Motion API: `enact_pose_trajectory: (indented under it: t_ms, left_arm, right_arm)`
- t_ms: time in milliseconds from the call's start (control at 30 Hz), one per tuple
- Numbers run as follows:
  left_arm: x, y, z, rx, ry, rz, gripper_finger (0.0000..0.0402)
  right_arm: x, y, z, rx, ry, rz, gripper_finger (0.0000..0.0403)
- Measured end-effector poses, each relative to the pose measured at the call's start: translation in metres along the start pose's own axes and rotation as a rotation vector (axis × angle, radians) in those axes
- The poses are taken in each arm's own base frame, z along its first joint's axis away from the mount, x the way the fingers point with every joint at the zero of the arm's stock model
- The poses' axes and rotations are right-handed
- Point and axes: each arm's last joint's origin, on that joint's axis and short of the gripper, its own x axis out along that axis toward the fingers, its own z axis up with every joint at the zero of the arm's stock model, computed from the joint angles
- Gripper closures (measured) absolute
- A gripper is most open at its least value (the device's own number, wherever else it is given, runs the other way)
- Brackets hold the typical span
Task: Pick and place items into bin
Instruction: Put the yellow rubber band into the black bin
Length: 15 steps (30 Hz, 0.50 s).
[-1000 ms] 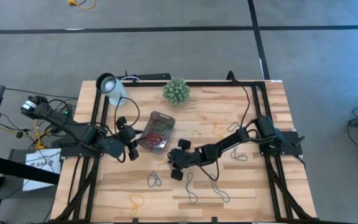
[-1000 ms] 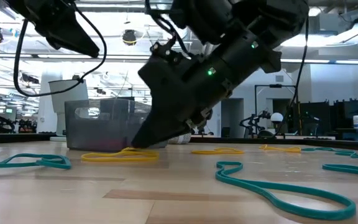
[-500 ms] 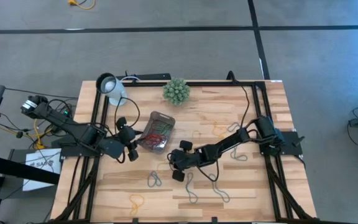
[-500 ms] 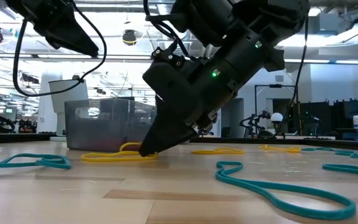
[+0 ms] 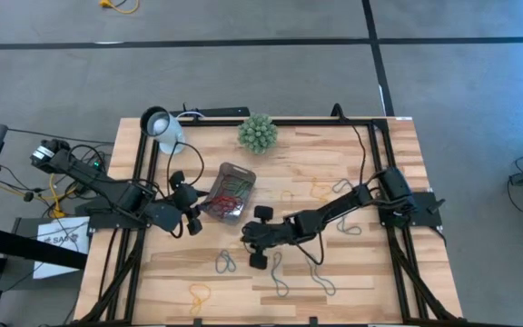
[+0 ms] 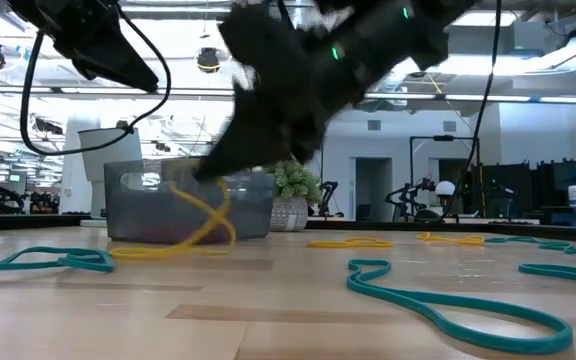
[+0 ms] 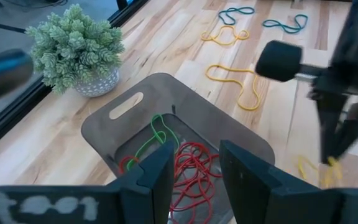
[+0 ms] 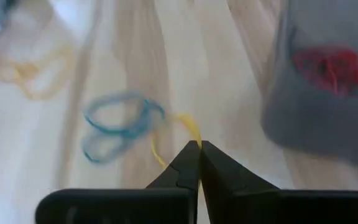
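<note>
Sitting on the wooden table (image 5: 352, 282), the dark see-through bin (image 5: 228, 192) holds a tangle of red bands (image 7: 191, 171) with one green band (image 7: 151, 140) looped over them; the red bands also show through its wall in the right wrist view. The right gripper (image 8: 199, 149) is just beside the bin's near corner, lifted off the table, its fingers pinched tight on a yellow band (image 6: 203, 215) that hangs down in front of the bin with its lower end trailing on the wood. The left gripper (image 7: 194, 168) hovers over the bin's other side, fingers partly open with nothing between them.

More bands lie loose on the table away from the bin: a teal one (image 6: 43, 260) toward the front edge, a long teal one (image 6: 448, 305) nearer the low camera, a yellow one (image 7: 235, 84) beyond the bin, and a pale blue pair (image 8: 120, 124) close under the right gripper. A spiky green plant (image 5: 257, 133) in a small pot stands behind the bin, and a white lamp head (image 5: 159, 124) sits at the table's back corner on the bin's left-arm side.

Beyond the table the room is a bright workshop with ceiling lights and grey floor.
</note>
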Motion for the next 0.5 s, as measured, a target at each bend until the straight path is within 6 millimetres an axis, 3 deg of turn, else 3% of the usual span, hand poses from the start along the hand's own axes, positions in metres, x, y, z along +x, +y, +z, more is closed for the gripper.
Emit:
enact_pose_trajectory:
  t_ms: [133,267,500]
  left_arm:
    - [0.000,0.000,0.000,-0.012,0.002,0.001,0.0283]
    - [0.000,0.000,0.000,-0.012,0.002,0.001,0.0283]
    - [0.000,0.000,0.000,-0.011,0.004,0.002,0.0283]
  right_arm:
    - [-0.017,0.000,0.030,-0.048,-0.064,-0.004,0.0400]
    - [-0.029,-0.013,0.051,-0.073,-0.109,-0.077,0.0401]
    - [-0.035,-0.056,0.077,-0.043,-0.162,-0.175,0.0402]
